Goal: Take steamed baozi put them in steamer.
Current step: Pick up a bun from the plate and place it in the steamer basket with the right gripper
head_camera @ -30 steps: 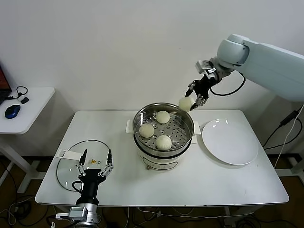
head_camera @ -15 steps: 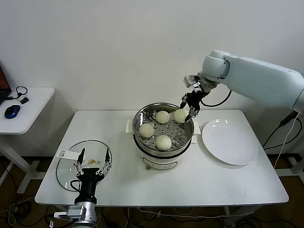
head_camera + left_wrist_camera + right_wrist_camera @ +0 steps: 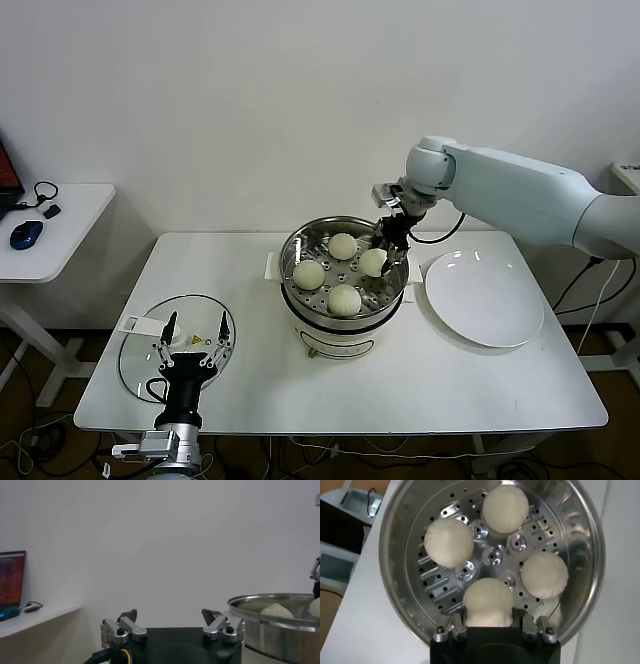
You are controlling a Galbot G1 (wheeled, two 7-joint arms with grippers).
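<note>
The steamer stands mid-table, a shiny steel pot with a perforated tray. Three steamed baozi lie on the tray. My right gripper reaches down inside the pot at its right side, shut on another baozi. In the right wrist view this bun is squeezed between the two fingers of the right gripper, low over the tray; whether it touches the tray is unclear. My left gripper waits open near the table's front left, fingers spread with nothing between them.
A round glass lid lies flat under the left gripper. An empty white plate sits right of the steamer. A side table with a blue mouse stands to the far left. The steamer's rim shows beyond the left gripper.
My right arm has carried the baozi leftward and down, from above the steamer's back right rim into the pot. The left arm has barely shifted.
</note>
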